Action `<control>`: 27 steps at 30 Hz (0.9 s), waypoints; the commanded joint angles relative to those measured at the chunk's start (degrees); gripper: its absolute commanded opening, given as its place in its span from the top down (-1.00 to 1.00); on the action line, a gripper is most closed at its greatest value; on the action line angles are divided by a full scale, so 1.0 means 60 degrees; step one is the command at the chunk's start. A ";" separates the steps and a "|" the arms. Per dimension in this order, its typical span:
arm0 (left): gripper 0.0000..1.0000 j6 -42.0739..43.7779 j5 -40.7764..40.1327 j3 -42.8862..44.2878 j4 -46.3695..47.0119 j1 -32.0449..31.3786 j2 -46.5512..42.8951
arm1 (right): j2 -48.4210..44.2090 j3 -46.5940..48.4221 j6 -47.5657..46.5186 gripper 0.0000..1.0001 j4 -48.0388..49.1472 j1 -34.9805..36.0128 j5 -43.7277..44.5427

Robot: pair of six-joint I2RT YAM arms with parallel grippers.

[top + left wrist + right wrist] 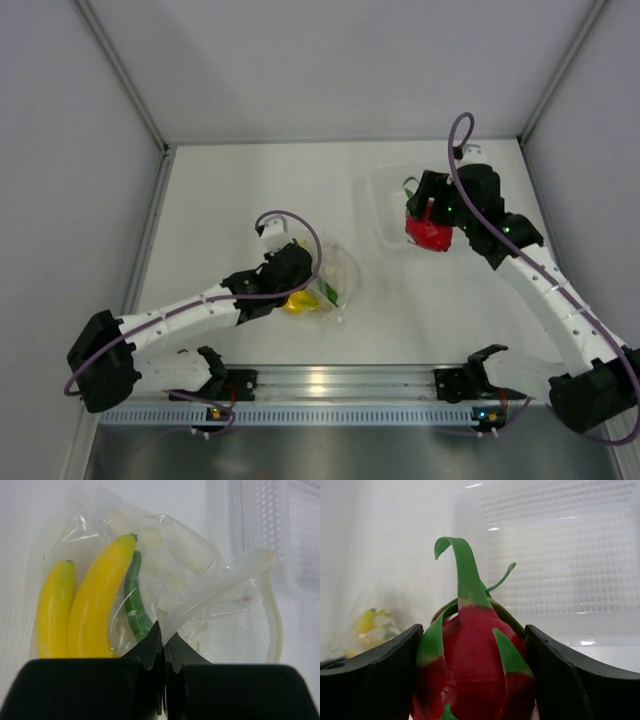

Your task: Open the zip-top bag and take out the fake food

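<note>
The clear zip-top bag (335,275) lies mid-table with the yellow banana bunch (299,301) and a small green piece (328,292) inside. In the left wrist view the bananas (95,605) and green piece (134,600) show through the plastic. My left gripper (164,636) is shut on the bag's zip edge (220,587). My right gripper (472,645) is shut on the red fruit with green leaves (475,650) and holds it at the clear tray (388,195); the fruit also shows in the top view (428,233).
The rigid clear tray (560,555) with a gridded floor stands at the back right, just beyond the red fruit. White walls enclose the table on three sides. A metal rail (330,380) runs along the near edge.
</note>
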 commanded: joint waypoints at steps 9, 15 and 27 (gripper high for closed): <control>1.00 0.1051 0.1018 0.0542 0.0123 -0.0008 0.0016 | 0.2144 0.0619 -0.0546 1.00 0.2013 -0.1792 0.1819; 1.00 0.1169 0.1313 0.0588 0.0138 -0.0008 -0.0011 | 0.3639 0.1117 -0.0561 0.85 0.2658 -0.2246 0.2668; 1.00 0.1549 0.1430 0.0821 -0.0183 0.0006 -0.0451 | 0.6101 0.2201 -0.0810 -0.05 0.3012 -0.2993 0.1880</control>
